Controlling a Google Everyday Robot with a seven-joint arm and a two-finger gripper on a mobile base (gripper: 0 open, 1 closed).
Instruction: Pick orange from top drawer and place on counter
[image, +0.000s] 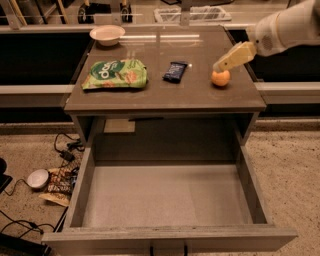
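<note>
1. On the counter, near its right edge, you have the orange. It sits on the glossy top, to the right of a dark wrapped snack bar and well apart from the green snack bag and the white bowl at the back left.
2. Judged from this, the task is nearly done. The orange is out of the top drawer, which stands pulled open with nothing on its grey floor, and the fruit appears to rest on the counter.
3. What is left, as far as you can see, is to take the arm clear without nudging the fruit.
4. The orange is round, so it has no long axis and points no particular way. No stem end shows, and it could roll if knocked.
5. The gripper comes in from the upper right and slants down to the left. Its tip is right at the top of the orange, touching it or just above.
6. You cannot tell how far open the gripper is, but it does not have hold of the fruit.
</note>
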